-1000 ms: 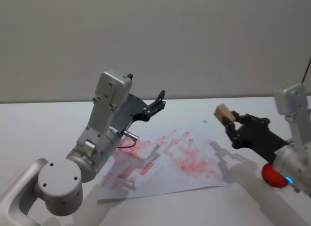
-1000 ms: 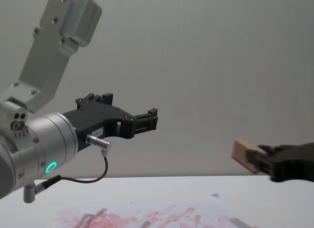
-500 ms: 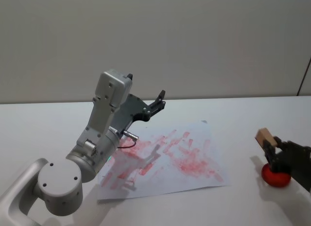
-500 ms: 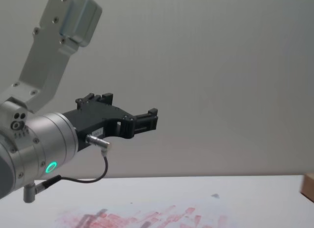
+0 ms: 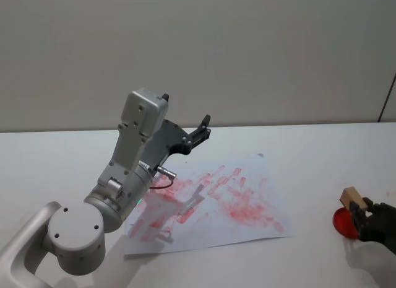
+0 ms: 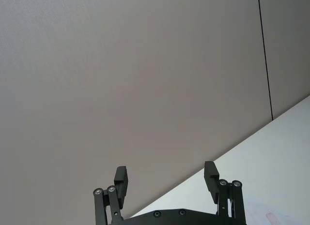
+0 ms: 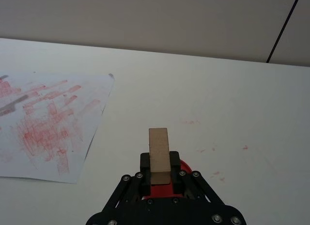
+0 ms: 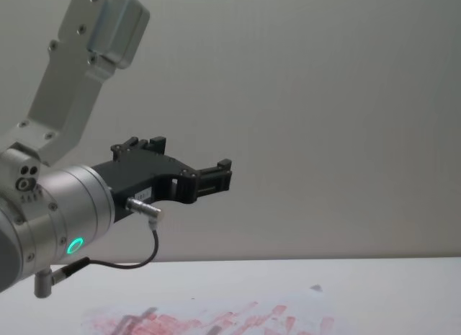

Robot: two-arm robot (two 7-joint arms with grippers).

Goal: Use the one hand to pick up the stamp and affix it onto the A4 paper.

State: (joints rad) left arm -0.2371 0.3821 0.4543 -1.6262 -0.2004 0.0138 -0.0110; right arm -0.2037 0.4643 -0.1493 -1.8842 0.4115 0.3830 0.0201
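White desk [image 5: 309,145]: my right gripper [image 7: 159,178] fingers clamp the tan wooden stamp [image 7: 159,155] over a red ink pad [image 5: 342,222]; next, let go of it there. Left gripper [image 6: 167,179] idle, fingers wide.

plain grey wall [image 5: 247,52] behind white table [image 5: 322,145].

No readable text, labels, brands or numbers anywhere. The A4 paper [image 5: 210,201] carries only smeared red stamp marks, no legible characters. Small white label on the left arm's black gripper body [image 8: 160,178] is too small to read.
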